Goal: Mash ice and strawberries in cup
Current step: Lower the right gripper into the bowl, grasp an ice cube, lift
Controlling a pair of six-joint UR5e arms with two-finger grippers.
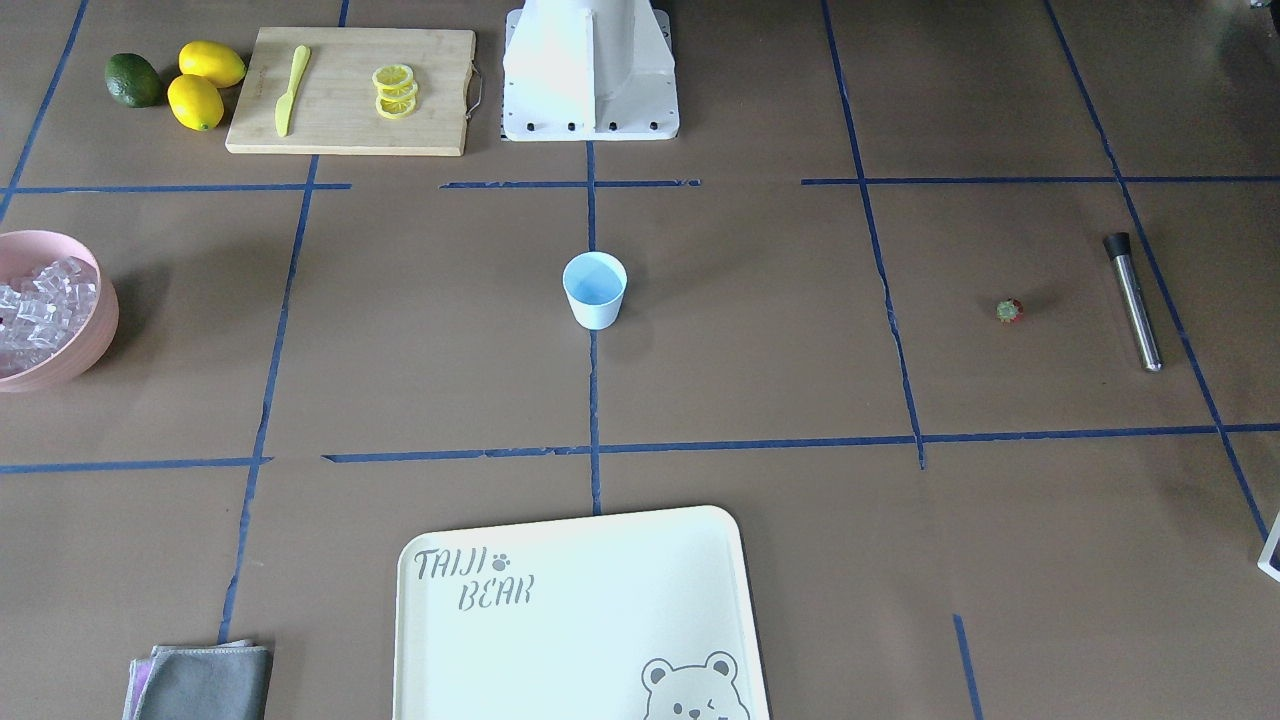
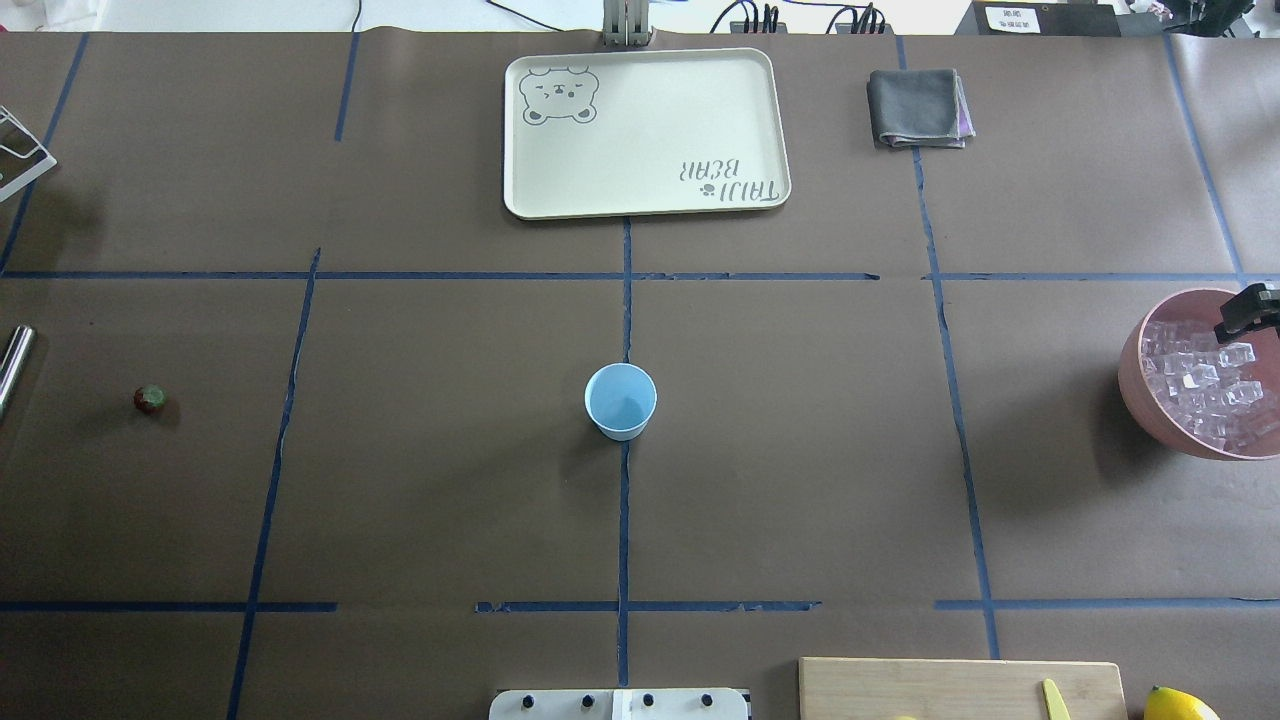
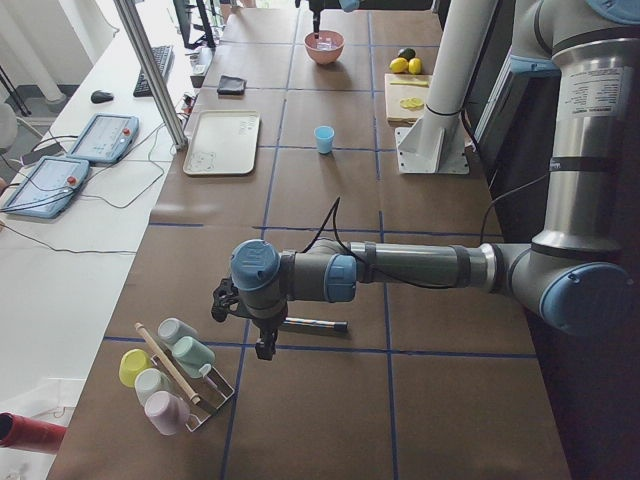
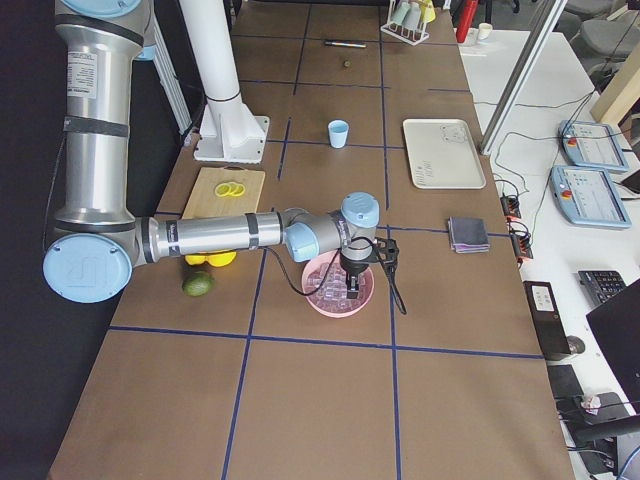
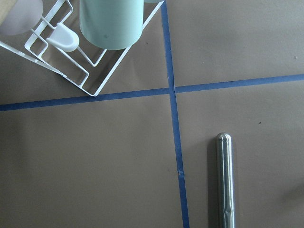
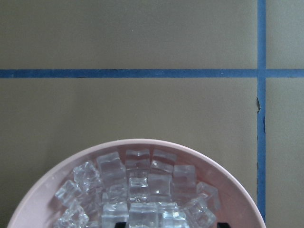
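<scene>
Brown table (image 1: pixel 760 330), blue tape grid (image 1: pixel 593 400) (some gaps), cup (image 1: pixel 594 290) central, white desk (image 3: pixel 70 290) alongside

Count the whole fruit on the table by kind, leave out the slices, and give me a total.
Lemons: 2
Lime: 1
Strawberry: 1
Total: 4
</scene>
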